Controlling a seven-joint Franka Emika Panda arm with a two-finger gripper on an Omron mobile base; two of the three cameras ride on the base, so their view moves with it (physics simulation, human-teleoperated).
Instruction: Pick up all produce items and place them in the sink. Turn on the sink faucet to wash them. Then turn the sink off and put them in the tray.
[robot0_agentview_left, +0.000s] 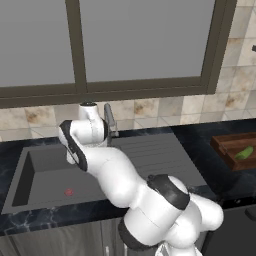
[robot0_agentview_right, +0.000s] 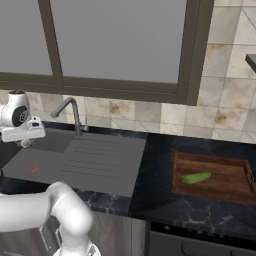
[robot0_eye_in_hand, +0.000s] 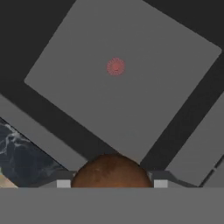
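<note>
The gripper (robot0_eye_in_hand: 112, 183) is hanging above the sink (robot0_agentview_right: 50, 165), with its fingers (robot0_eye_in_hand: 64, 183) pressing in on either side of the round brown item (robot0_eye_in_hand: 112, 171), which is sitting pinched between them and high over the basin floor. In the hand view the red drain mark (robot0_eye_in_hand: 115, 67) is lying straight ahead of the held item, well below it, on the bare grey basin floor. In the right base view the hand is showing at the far left, over the back left part of the basin, and a small tan shape is peeking out just beneath it.

To the right of the gripper, the faucet (robot0_agentview_right: 70, 112) is standing at the back edge of the sink, its curved spout reaching toward the hand. Further right, the ridged drainboard (robot0_agentview_right: 100, 157) is stretching away from the basin.

Well apart from the gripper, at the far right on the dark marbled counter (robot0_agentview_right: 155, 170), the wooden tray (robot0_agentview_right: 220, 192) is resting flat. The green cucumber (robot0_agentview_right: 195, 177) is lying on its side inside the tray, toward the tray's left end.
</note>
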